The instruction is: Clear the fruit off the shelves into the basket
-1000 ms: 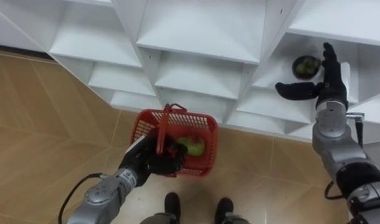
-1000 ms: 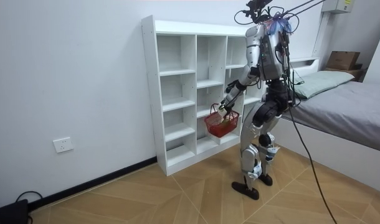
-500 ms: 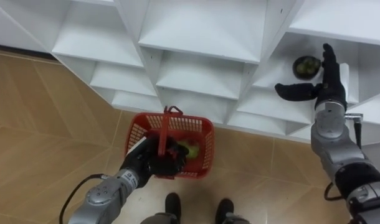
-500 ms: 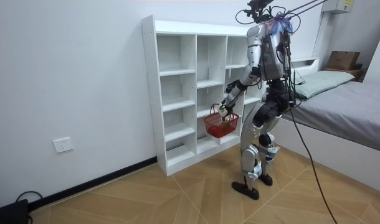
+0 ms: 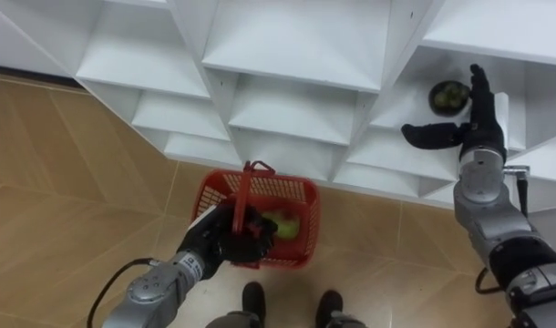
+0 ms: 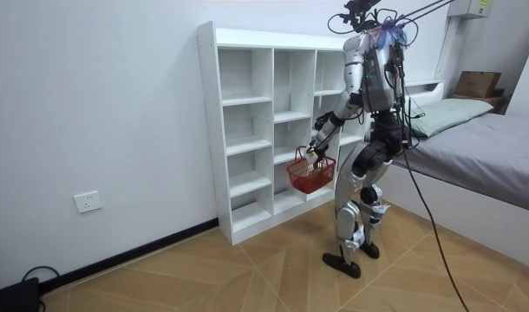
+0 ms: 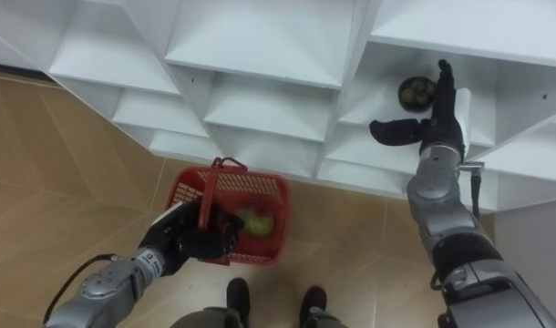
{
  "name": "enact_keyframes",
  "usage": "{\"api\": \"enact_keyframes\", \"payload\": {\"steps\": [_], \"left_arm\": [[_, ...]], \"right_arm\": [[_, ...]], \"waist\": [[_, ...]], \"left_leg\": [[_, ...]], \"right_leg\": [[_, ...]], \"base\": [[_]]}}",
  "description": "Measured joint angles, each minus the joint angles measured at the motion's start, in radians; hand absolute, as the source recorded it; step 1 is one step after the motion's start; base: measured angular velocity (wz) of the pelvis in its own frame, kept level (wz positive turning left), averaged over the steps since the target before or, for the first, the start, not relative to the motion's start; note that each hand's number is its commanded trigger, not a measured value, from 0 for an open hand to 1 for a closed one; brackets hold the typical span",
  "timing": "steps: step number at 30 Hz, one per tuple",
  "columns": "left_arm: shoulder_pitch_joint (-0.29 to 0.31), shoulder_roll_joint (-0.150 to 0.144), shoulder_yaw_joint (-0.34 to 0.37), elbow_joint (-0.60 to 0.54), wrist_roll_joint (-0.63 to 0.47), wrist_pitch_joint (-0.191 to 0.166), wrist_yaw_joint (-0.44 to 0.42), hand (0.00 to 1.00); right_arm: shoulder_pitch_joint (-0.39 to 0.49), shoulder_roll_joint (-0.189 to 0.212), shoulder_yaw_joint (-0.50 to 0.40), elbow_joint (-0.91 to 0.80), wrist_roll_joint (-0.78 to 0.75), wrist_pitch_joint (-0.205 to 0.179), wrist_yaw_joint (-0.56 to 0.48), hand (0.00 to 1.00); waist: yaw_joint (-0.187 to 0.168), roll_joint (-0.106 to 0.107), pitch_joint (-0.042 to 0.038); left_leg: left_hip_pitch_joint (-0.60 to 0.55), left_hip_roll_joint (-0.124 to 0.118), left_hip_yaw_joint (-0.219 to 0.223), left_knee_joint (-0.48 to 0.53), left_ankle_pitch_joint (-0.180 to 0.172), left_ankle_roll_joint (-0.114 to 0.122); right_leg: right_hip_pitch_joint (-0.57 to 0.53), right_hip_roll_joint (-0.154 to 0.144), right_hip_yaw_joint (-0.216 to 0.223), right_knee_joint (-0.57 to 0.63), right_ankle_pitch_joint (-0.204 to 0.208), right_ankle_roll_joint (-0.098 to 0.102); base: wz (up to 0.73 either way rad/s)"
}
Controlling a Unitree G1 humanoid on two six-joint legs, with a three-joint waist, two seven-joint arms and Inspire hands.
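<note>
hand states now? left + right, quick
Left hand: shut on the handle of the red basket.
Right hand: open, fingers straight, beside the green fruit, not gripping it.

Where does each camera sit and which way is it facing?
Left eye view: on the robot's head, looking down at the white shelf unit; shows both arms, left robot hand gripping the handle of the red plastic basket, right robot hand open beside a dark green round fruit.
Right eye view: same head, slightly rightward; same scene and arms.
Room view: across the room, facing the shelf unit; whole robot, grey bed at the room view's right.
Shared: basket and shelf unit.
</note>
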Motion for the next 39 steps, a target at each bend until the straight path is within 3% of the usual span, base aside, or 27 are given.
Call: {"api": "enact_keyframes", "payload": {"steps": [17,18,20,21,22,28,39], "left_arm": [[-0.012,0.000,0.000,0.000,-0.001,0.000,0.008,1.00],[-0.013,0.000,0.000,0.000,-0.001,0.000,0.008,1.00],[-0.014,0.000,0.000,0.000,-0.001,0.000,0.008,1.00],[-0.014,0.000,0.000,0.000,-0.001,0.000,0.008,1.00],[-0.015,0.000,0.000,0.000,-0.001,0.000,0.008,1.00],[-0.016,0.000,0.000,0.000,-0.002,-0.001,0.008,1.00],[-0.017,-0.001,0.004,0.000,-0.011,-0.001,0.008,1.00]], "right_arm": [[0.000,0.000,0.001,0.000,-0.005,-0.018,-0.014,0.00],[0.000,0.000,0.001,0.000,-0.005,-0.018,-0.014,0.36],[0.000,0.000,0.001,0.000,-0.005,-0.018,-0.013,0.71],[0.000,0.000,0.001,0.000,-0.005,-0.018,-0.013,0.94],[-0.001,0.000,0.001,-0.001,-0.004,-0.019,-0.013,1.00],[-0.013,-0.019,-0.003,0.000,0.001,-0.020,-0.032,1.00],[-0.021,-0.016,-0.002,-0.001,0.001,-0.017,-0.041,1.00]], "waist": [[0.001,0.002,0.0012],[0.001,0.002,0.0012],[0.001,0.002,0.0012],[0.001,0.002,0.0012],[0.001,0.002,0.0012],[-0.001,0.002,0.0012],[0.009,0.002,0.0014]], "left_leg": [[-0.002,0.000,0.000,-0.007,0.000,0.000],[-0.002,0.000,0.000,-0.007,0.000,0.000],[-0.002,0.000,0.000,-0.007,0.000,0.000],[-0.002,0.000,0.000,-0.007,0.000,0.000],[-0.002,0.000,0.000,-0.007,0.000,0.000],[-0.001,0.000,0.001,-0.008,0.000,0.000],[-0.002,-0.001,0.004,-0.018,0.001,-0.001]], "right_leg": [[-0.001,0.001,-0.001,-0.008,0.000,0.000],[-0.001,0.001,-0.001,-0.008,0.000,0.000],[-0.001,0.001,-0.001,-0.008,0.000,0.000],[-0.001,0.001,-0.001,-0.008,0.000,0.000],[-0.001,0.001,-0.001,-0.008,0.000,0.000],[-0.001,0.002,0.000,-0.008,0.000,0.000],[-0.009,0.002,0.007,-0.008,0.000,0.001]], "base": [[0.00],[0.00],[0.00],[0.00],[0.00],[0.00],[-0.01]]}}
